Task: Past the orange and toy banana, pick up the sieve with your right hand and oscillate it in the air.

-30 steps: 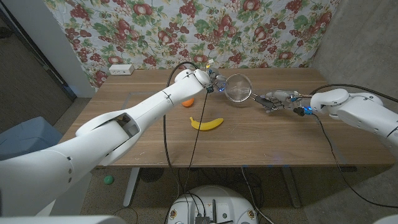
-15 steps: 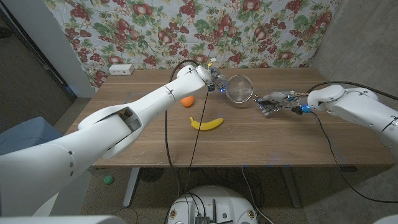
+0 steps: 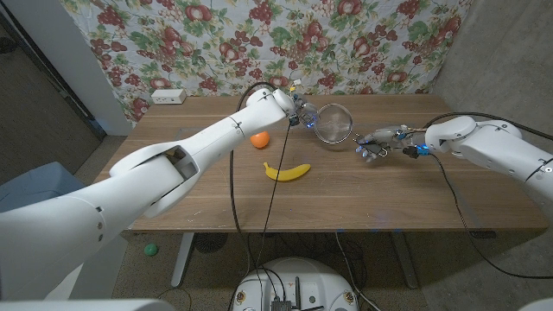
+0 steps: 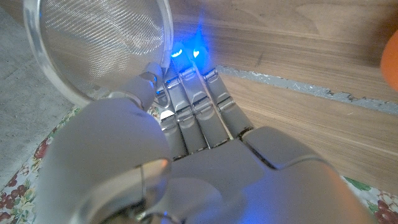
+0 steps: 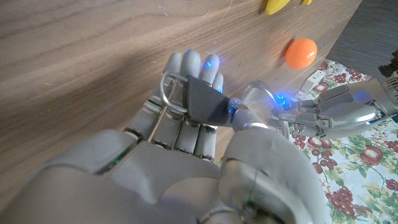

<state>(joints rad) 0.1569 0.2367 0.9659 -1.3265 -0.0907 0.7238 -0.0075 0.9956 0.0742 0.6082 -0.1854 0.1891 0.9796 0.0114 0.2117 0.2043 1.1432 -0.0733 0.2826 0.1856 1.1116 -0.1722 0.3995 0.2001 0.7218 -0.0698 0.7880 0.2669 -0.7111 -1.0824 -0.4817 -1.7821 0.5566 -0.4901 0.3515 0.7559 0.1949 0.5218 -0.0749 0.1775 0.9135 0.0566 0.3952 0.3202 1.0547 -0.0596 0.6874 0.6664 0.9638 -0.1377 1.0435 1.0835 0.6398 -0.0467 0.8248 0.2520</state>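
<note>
Yellow toy banana (image 3: pixel 287 172) nearest, table centre. Round orange (image 3: pixel 259 139) at banana's 11 o'clock. Beyond, round metal mesh sieve (image 3: pixel 332 123) airborne: left hand (image 3: pixel 298 113) pinches rim, right hand (image 3: pixel 378 142), arm outstretched, fingers curled on dark handle at sieve's 4 o'clock.

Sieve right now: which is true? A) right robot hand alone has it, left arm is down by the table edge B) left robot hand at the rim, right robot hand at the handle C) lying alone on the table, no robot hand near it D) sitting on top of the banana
B: the sieve is bracketed by both, the left robot hand at its rim and the right robot hand with its fingers around the dark handle; the banana lies apart, nearer the robot.
</note>
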